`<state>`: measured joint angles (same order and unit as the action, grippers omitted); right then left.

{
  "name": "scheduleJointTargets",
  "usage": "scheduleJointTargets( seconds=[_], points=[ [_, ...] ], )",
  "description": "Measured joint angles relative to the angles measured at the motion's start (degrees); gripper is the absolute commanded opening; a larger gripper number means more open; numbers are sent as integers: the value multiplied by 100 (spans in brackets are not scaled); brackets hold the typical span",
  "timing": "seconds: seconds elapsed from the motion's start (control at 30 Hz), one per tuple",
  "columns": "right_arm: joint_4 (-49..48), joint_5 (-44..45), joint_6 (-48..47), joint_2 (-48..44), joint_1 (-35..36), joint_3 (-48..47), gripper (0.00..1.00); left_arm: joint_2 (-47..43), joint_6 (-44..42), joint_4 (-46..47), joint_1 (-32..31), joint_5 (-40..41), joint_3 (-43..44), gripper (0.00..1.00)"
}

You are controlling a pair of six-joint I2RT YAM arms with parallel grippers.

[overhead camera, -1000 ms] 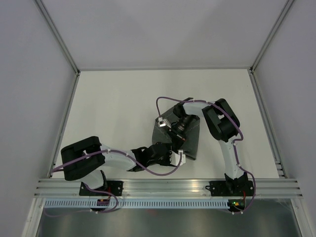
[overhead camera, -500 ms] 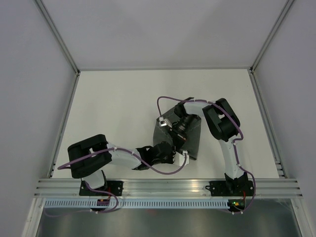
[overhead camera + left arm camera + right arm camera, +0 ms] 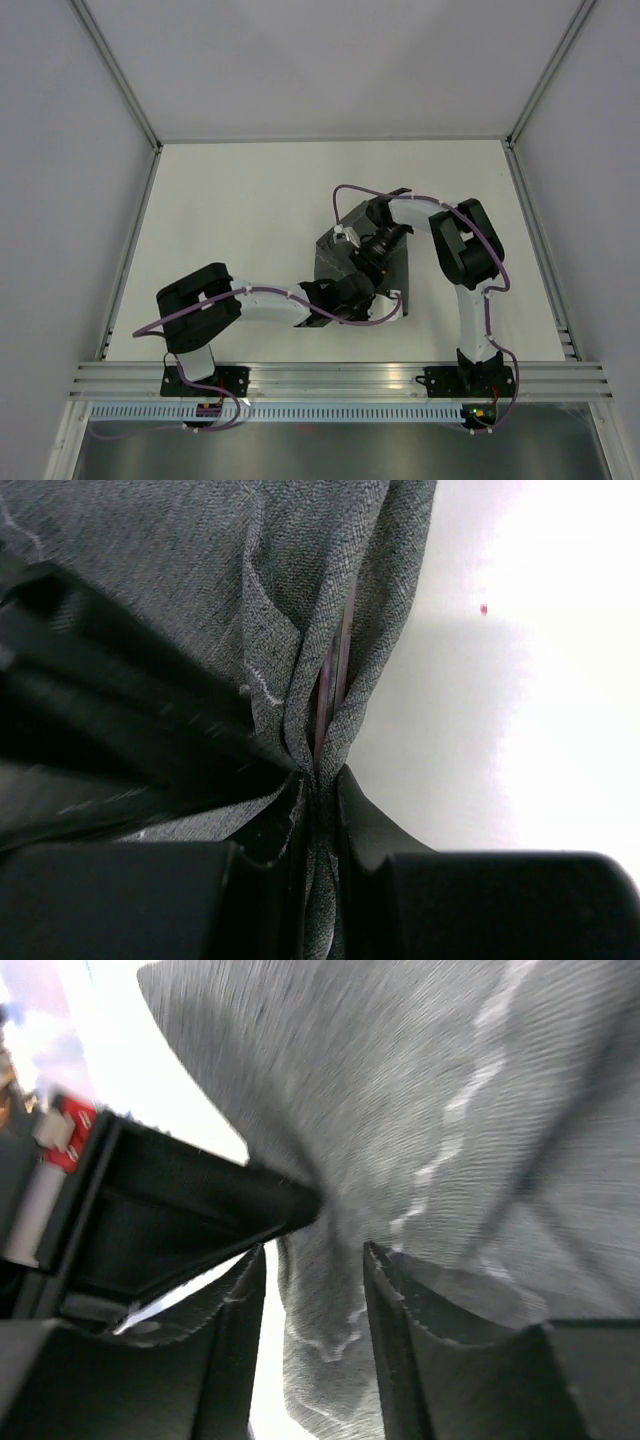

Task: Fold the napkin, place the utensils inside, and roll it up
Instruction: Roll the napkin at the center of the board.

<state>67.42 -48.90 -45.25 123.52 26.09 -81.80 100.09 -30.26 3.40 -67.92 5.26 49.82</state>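
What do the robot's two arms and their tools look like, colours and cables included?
The left arm and the right arm both have white links with bulky black joint housings. A purple cable loops loosely along each arm. The left tool and the right tool have black fingers, and the right one's look rough-textured.

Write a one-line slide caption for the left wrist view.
The left end effector pinches a fold of the grey napkin, a pale-pink utensil peeking from the crease.
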Motion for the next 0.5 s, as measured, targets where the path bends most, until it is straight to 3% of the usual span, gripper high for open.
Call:
scheduleJointTargets(
  seconds=[0.13,0.5],
  points=[
    [-514,98,214,-321,-245,7,52,245,269,-387,42,-199,461,2],
    [-2055,393,1663,-1049,-1394,306,50,262,892,-660,466,-1338,634,2]
  ],
)
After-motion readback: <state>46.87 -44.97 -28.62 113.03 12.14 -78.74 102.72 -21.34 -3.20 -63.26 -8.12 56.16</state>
